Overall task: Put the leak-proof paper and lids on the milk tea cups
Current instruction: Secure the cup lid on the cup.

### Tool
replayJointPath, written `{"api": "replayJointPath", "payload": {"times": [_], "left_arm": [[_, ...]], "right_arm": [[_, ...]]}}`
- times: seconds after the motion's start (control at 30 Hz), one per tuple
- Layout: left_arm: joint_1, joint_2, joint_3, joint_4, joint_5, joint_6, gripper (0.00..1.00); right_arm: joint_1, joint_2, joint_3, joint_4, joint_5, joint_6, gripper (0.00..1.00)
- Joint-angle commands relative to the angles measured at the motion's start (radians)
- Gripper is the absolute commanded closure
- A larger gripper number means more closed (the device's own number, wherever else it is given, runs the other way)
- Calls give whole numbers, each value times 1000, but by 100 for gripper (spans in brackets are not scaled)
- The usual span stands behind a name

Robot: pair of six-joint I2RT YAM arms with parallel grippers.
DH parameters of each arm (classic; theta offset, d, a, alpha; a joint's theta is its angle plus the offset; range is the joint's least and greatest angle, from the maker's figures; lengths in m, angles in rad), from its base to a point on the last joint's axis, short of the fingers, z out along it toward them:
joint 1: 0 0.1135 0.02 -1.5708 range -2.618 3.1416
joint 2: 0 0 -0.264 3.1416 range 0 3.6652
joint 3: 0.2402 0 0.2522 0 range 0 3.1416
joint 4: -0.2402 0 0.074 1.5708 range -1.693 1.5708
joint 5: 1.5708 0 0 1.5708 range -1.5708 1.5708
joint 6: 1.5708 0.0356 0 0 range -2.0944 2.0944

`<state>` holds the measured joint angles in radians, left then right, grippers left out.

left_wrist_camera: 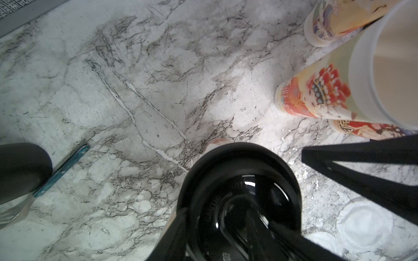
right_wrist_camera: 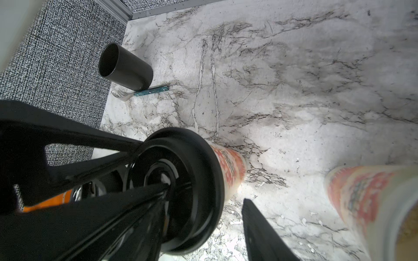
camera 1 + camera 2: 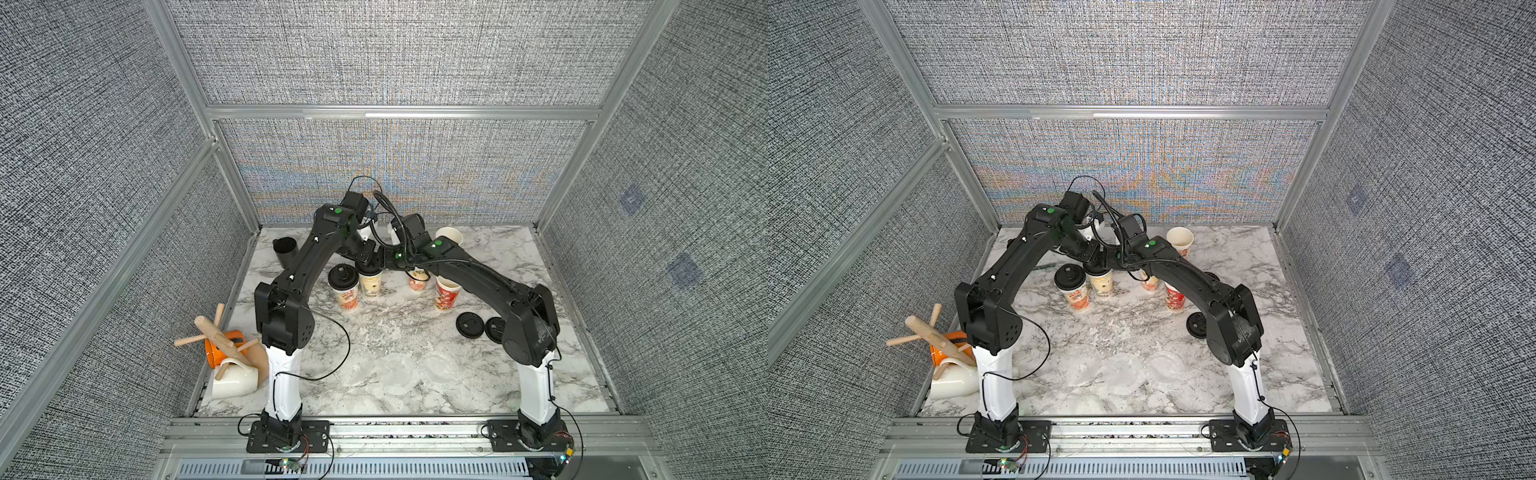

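Left gripper (image 1: 242, 180) and right gripper (image 2: 205, 193), jaws apart and empty, over a lidded milk tea cup (image 3: 348, 296); leak-proof paper (image 3: 399, 370) lies well behind them, on the marble table (image 3: 374, 332) nearest the robot

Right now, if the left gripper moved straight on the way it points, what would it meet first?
Probably the black lid on a milk tea cup: the left wrist view shows it straight ahead. Depth is unclear.
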<state>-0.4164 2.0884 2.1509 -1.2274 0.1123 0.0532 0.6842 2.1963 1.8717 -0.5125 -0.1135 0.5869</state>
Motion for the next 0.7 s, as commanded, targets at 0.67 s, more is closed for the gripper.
{"api": "replayJointPath", "payload": {"times": [0.67], "left_arm": [[-1, 13, 291, -71, -12, 12, 47]], "right_arm": [[-29, -183, -32, -31, 108, -57, 39]]}}
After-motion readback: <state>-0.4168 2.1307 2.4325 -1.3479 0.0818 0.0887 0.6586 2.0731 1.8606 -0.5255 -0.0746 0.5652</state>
